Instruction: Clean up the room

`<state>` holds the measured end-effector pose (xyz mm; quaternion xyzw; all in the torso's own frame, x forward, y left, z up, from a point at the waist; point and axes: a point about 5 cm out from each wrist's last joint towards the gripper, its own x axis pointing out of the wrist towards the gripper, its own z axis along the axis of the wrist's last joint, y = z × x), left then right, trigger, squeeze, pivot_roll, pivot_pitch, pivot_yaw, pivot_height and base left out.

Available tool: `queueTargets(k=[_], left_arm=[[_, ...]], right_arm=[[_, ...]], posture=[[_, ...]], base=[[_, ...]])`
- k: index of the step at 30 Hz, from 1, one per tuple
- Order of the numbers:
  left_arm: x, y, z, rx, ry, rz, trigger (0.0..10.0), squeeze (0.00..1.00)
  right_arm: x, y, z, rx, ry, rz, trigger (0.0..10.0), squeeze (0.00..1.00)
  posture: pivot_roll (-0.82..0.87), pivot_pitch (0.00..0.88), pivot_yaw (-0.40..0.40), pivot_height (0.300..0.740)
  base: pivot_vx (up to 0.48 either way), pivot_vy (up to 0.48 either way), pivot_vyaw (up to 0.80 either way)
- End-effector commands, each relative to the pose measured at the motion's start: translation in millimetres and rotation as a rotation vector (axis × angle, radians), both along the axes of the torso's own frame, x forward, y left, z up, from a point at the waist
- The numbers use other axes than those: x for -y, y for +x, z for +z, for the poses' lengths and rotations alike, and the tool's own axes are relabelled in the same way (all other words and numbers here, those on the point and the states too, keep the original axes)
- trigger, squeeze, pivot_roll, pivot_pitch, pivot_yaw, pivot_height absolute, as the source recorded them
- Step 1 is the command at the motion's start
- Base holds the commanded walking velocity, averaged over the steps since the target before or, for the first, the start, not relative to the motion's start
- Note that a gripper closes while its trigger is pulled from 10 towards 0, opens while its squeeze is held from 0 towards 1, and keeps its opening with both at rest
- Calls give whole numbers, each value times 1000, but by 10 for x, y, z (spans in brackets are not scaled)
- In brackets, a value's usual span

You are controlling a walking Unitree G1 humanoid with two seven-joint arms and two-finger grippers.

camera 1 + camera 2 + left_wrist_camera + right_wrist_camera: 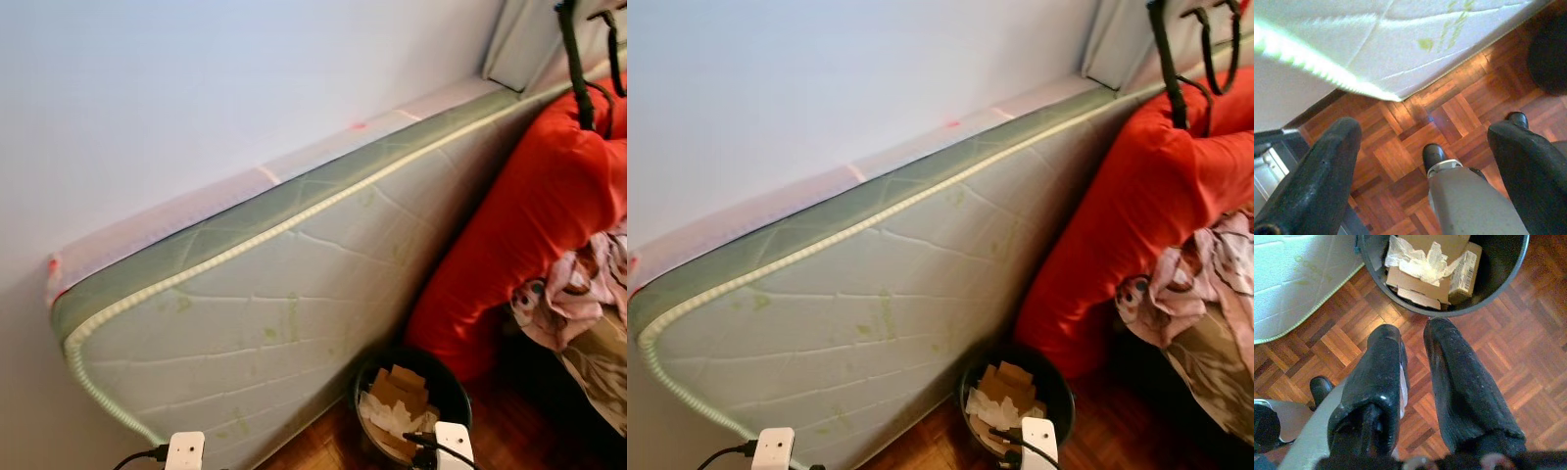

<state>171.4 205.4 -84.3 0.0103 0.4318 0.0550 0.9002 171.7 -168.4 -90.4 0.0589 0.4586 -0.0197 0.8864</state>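
With the left gripper (1425, 161) spread wide and empty and the right gripper (1415, 382) narrowed on nothing above the parquet floor (1528, 338), the robot seems between pickups; the black bin (411, 397) of cardboard scraps (1422, 276) stands just beside the leaning mattress (294, 294), so next likely means finding litter.

Parquet floor (1528, 333) under a black bin (411, 397) of cardboard, an upended mattress (284, 323) and a red cushion (509, 225).

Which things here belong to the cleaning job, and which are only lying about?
For the job:
- black bin holding cardboard and paper
- crumpled cloth

Just lying about:
- mattress leaning on the wall
- red cushion
- parquet floor
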Motion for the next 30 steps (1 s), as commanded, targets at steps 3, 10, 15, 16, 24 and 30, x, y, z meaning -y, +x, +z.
queueTargets(k=[3, 10, 15, 16, 24, 30], left_arm=[[357, 739, 337, 80, -84, -55, 10000, 0], [362, 745, 341, 76, -70, -98, 10000, 0], [361, 745, 341, 74, -61, -109, 10000, 0], [360, 745, 341, 74, -60, -109, 10000, 0], [357, 762, 356, 88, -34, -139, 10000, 0], [359, 767, 360, 91, -33, -139, 10000, 0]], right_arm=[[547, 242, 211, 135, 25, -198, 10000, 0], [549, 242, 211, 129, 14, -177, 10000, 0], [548, 241, 211, 134, 18, -182, 10000, 0], [549, 244, 215, 140, 16, -182, 10000, 0], [548, 254, 224, 158, 20, -188, 10000, 0], [552, 254, 224, 154, 20, -188, 10000, 0]], posture=[[-81, 0, -78, 740], [-78, 0, -79, 740], [-78, 0, -79, 740], [-78, 0, -79, 740], [-79, 0, -79, 740], [-81, 0, -82, 740]], base=[[0, 0, -750], [0, 0, -752], [0, 0, -749], [0, 0, -463], [0, 0, 0], [0, -200, 0]])
